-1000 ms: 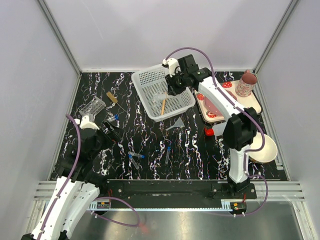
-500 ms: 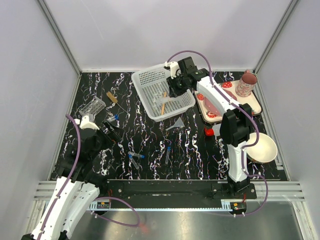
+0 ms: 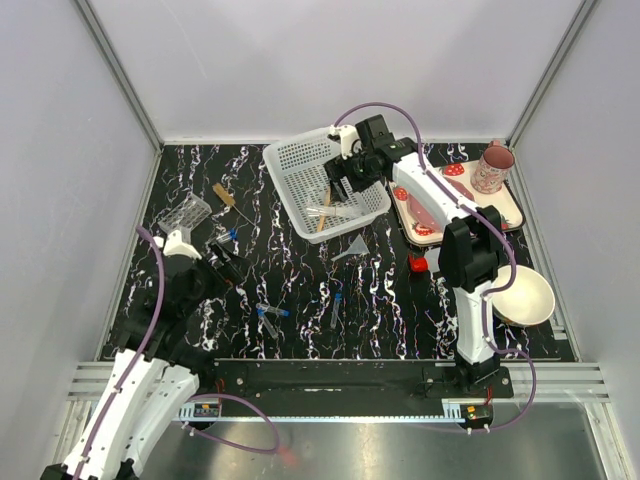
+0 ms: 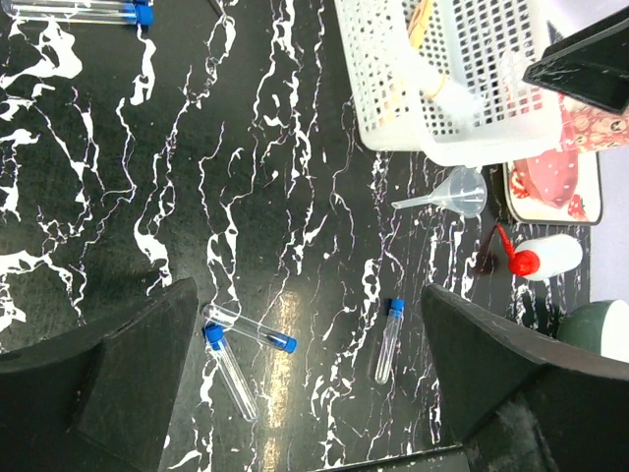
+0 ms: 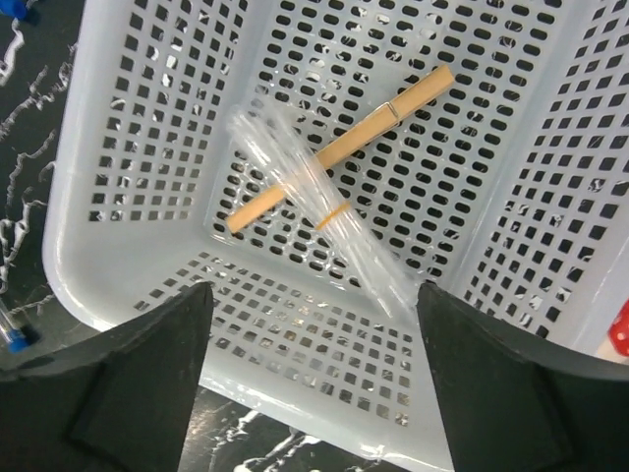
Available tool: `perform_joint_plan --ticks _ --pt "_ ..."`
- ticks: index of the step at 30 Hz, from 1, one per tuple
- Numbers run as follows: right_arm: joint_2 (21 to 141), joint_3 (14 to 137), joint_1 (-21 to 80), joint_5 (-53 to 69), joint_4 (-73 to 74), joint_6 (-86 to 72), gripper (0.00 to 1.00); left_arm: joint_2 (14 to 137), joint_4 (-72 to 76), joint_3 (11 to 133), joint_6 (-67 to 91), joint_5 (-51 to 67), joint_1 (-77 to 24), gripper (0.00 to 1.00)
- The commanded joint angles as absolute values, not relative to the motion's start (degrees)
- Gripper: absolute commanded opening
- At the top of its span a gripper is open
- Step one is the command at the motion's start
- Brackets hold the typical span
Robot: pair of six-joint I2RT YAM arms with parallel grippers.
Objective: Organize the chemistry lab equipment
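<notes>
Your table (image 3: 290, 275) carried the white basket (image 3: 285, 165) at the back. Your right gripper (image 5: 310, 364) hovered over it, fingers (image 5: 128, 383) spread wide and holding nothing; from above, that arm hid part of the basket's right side. Your left gripper (image 4: 310, 379) hung over the table's left half, fingers wide too and empty.

The clear tube rack (image 3: 185, 212) sat near the left edge (too glassy to tell how it lay). From above, only the squeeze bottle's (image 3: 418, 265) red cap and part of its body showed past your right arm. The funnel (image 4: 462, 192) lay just in front of the basket.

Inside the basket a clear bundle (image 5: 324, 211), hard to make out, lay across a wooden stick (image 5: 393, 108). Three blue-capped tubes (image 4: 388, 339) lay near the front, two crossed.
</notes>
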State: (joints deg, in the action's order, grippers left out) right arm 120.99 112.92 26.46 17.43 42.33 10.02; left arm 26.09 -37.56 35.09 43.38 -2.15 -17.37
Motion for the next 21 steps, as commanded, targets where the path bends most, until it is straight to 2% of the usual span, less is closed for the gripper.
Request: perform_joint_plan --ticks 1,7,10,17,21 --pt "117.6 113.8 25.2 21.7 43.1 12.2 0.98 29.9 -35.0 39.1 40.9 -0.3 -17.1 0.99" --pt "105.3 107.0 24.7 31.8 45.7 19.9 1.00 40.9 -34.1 45.5 37.0 5.9 -15.5 0.99" --pt "96.2 97.8 24.6 36.3 44.1 22.7 1.00 47.5 -33.7 49.6 35.9 8.8 -13.5 0.99" --pt "73.9 74.2 21.3 39.0 35.3 24.2 1.00 64.9 -36.6 60.1 36.0 5.5 -10.3 0.99" --pt "69.5 67.1 16.1 42.8 32.5 20.9 1.00 74.5 -37.4 67.0 36.8 2.3 -8.6 0.99"
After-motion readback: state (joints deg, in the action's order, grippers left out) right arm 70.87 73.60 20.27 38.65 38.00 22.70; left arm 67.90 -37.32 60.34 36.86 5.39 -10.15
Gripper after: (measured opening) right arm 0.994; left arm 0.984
